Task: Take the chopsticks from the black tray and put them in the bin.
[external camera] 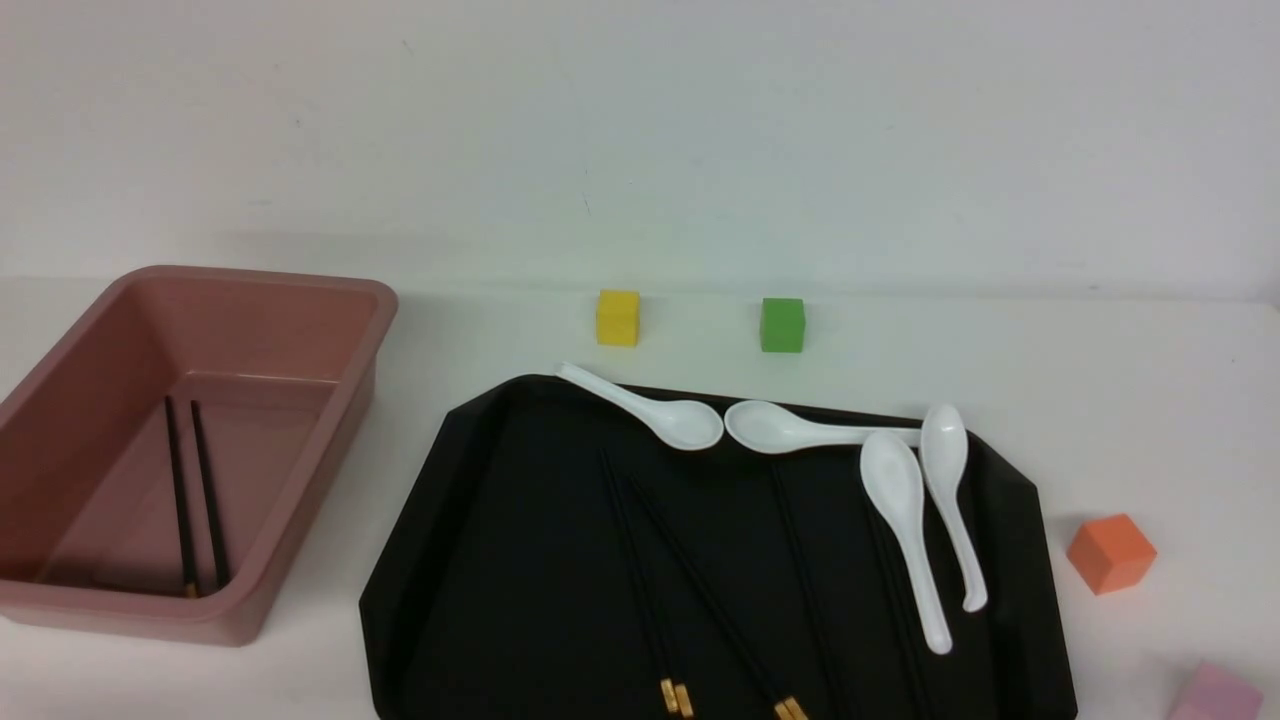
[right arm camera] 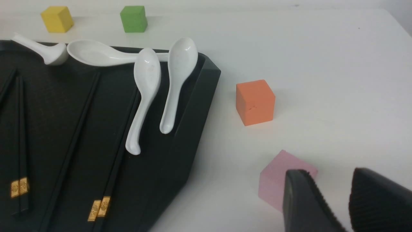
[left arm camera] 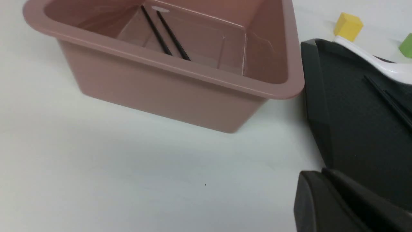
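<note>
On the black tray (external camera: 470, 560) several chopsticks (external camera: 640, 570) lie among white spoons (external camera: 900, 520); one pair is already in the bin (external camera: 330, 470). Pinch a pair near its gold ends, clear of spoons. Right jaws are spread, empty; left jaws are nearly shut, empty. Coloured cubes dot the white surface (external camera: 1100, 380).

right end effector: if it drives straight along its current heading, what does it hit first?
Most likely the pink cube, sitting just past the right end effector fingertips. The orange cube lies farther on. Depth is unclear, so it might pass slightly beside the pink one.
</note>
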